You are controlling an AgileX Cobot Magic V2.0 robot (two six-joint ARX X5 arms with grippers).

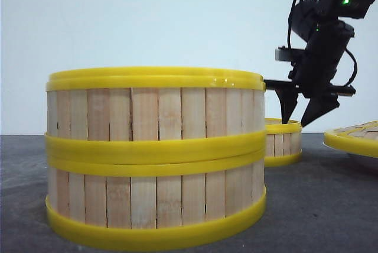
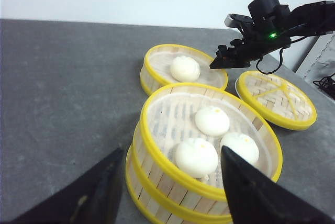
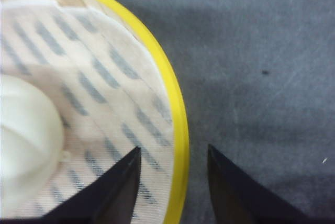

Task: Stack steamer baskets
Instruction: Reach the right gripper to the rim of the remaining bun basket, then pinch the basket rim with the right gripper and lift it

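Observation:
Two steamer baskets stand stacked at the front, the upper one (image 1: 156,108) (image 2: 157,145) on the lower one (image 1: 156,200) (image 2: 152,192). Three white buns (image 2: 212,120) lie in the upper one. My left gripper (image 2: 171,150) is open and held back, away from the stack. A third steamer basket (image 1: 283,140) (image 2: 157,75) sits alone behind, holding one bun (image 2: 185,68) (image 3: 26,135). My right gripper (image 1: 304,108) (image 2: 217,63) (image 3: 174,148) is open and straddles its yellow rim (image 3: 178,119) from above.
A flat woven lid with a yellow rim (image 1: 354,138) (image 2: 276,98) lies to the right of the single basket, on something white. Everything rests on a dark grey table (image 1: 319,206) (image 2: 63,88) with a pale wall behind.

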